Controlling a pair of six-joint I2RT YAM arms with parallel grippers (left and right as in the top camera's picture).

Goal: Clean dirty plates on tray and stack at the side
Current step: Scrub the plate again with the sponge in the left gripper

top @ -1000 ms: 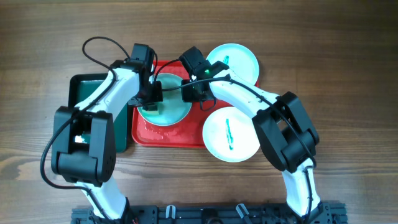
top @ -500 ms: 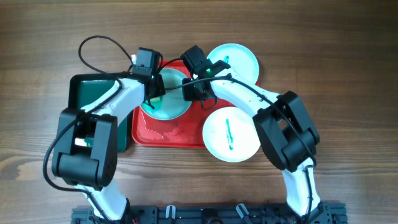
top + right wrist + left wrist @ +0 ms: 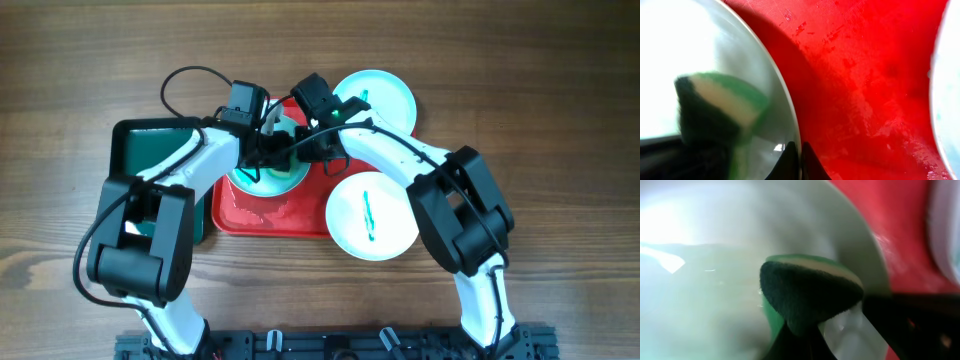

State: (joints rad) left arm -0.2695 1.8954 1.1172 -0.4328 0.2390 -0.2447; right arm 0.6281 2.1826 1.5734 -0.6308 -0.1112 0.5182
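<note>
The plate (image 3: 700, 45) is pinched at its rim by the right pincer (image 3: 796, 155), the sponge (image 3: 810, 292) clamped in the left pincer (image 3: 800, 342) — under hard scrubbing, that rim could be wrenched free.

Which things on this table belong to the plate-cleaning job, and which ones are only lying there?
Belonging to the job:
- red tray
- plate under the sponge, on that tray
- far smeared plate
- near smeared plate
- sponge

Only lying there:
- dark green tray, left of the red one
</note>
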